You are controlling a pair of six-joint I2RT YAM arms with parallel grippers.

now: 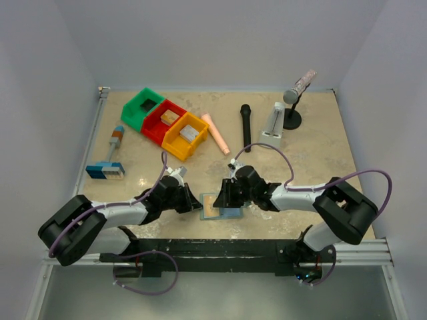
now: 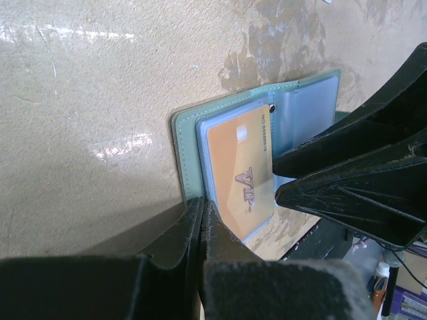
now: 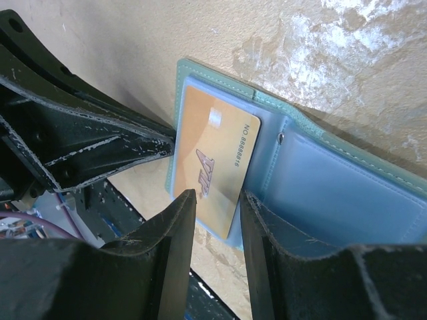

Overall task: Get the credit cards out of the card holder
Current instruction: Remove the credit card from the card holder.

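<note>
Closest in, the left gripper (image 2: 202,215) has its jaws pressed tight together with what looks like the card holder's thin edge between them. Their tips are right at the edge of the card holder (image 3: 347,193), which lies spread open on the table (image 1: 320,140) between the two arms, close to the near edge. Facing it from the other side, the right gripper (image 3: 217,200) has its jaws parted and straddling the end of the golden-tan credit card (image 3: 217,150), which sits flat on the holder's clear pocket panel; whether the fingers actually touch it I can't tell.
</note>
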